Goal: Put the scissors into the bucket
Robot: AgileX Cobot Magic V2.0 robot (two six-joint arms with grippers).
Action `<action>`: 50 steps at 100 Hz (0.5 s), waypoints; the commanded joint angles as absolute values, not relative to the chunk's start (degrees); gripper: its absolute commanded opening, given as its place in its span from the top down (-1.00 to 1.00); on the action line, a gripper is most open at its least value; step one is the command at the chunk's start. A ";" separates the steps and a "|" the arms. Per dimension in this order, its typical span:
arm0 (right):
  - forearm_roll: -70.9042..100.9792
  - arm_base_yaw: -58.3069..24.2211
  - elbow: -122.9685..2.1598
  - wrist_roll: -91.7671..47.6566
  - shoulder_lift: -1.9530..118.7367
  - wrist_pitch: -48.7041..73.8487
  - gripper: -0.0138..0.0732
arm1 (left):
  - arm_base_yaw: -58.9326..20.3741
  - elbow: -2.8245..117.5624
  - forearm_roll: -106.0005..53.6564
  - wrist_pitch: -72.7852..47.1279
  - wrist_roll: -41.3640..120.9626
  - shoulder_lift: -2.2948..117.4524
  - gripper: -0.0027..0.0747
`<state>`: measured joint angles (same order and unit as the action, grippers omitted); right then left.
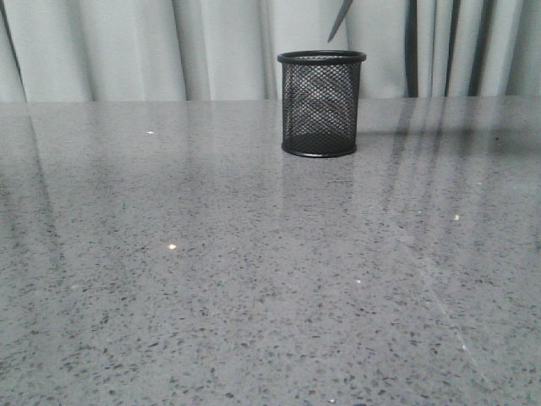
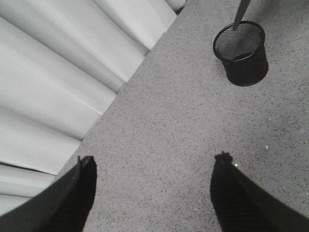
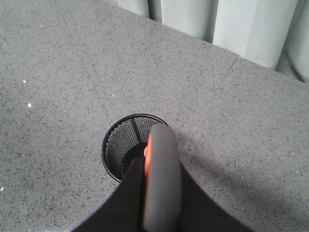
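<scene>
The black mesh bucket [image 1: 321, 103] stands upright on the counter. The scissors [image 3: 161, 179] hang above it. Their dark blade tip [image 1: 340, 21] points down just over the rim.

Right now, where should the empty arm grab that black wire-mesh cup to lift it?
Probably by its round mesh wall, from the robot's left side: the black wire-mesh cup stands upright, and the dark grey scissors hang blade-down over its open mouth, blocking the top. The left gripper has its jaws open.

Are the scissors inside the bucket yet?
Not yet. The scissors' blade tip hangs just above the bucket rim in the front view, over the opening.
</scene>
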<state>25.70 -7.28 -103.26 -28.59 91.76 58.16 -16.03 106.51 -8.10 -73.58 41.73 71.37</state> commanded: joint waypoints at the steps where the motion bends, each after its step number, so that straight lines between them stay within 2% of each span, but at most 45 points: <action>1: 26.45 -7.17 -107.31 -28.42 91.88 58.04 0.78 | -15.88 108.05 -9.23 -71.43 41.01 70.18 -0.26; 50: 23.90 -11.20 -108.34 -28.42 98.07 56.96 0.79 | -15.88 108.05 -9.61 -71.43 41.01 70.41 -0.26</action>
